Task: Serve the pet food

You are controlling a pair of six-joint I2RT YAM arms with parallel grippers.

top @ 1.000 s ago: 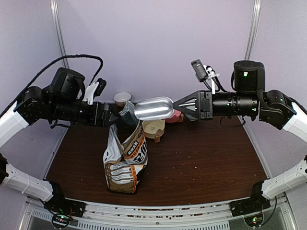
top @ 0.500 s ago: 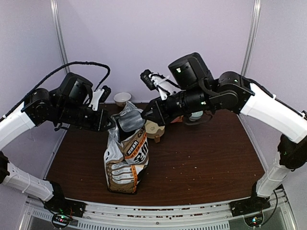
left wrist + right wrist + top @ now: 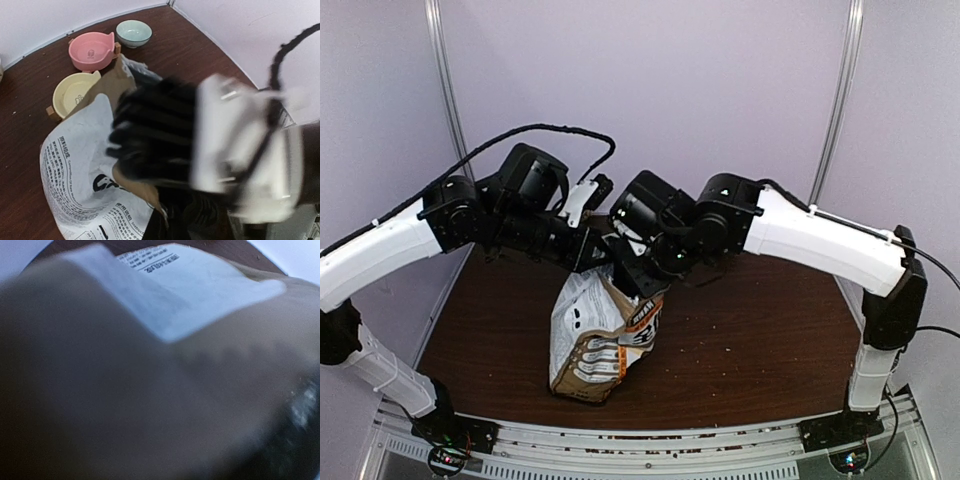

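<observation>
A second ago the left gripper [image 3: 594,252] stood wide open beside the pet food bag [image 3: 592,345] while the right arm held a silver scoop level above it. Now both arms have crowded in over the bag's mouth. The left one has snapped closed, and from the overhead view it looks to be pinching the bag's top edge, with the bag pulled over to lean toward the right arm. The right gripper [image 3: 632,272] has tipped down into the opening. Its fingers and the scoop are buried in there, so I cannot tell how the jaws stand.

The right wrist camera is pressed up against blurred brown lining. There is a dark, speckled patch [image 3: 299,412] low on the right that may be the pet food, though the picture is too soft to be sure. My guess is that the kibble is all inside the bag and the scooping is only beginning, with the mouth held open for it.

Four small bowls wait behind the bag and look unfilled: a pink bowl [image 3: 92,50], a pale green bowl [image 3: 134,32], a yellow bowl [image 3: 75,92] and a white bowl.

The dark brown table [image 3: 760,340] is dotted with stray crumbs. Plain lilac walls [image 3: 720,90] close it in on three sides, with metal uprights at the corners.
</observation>
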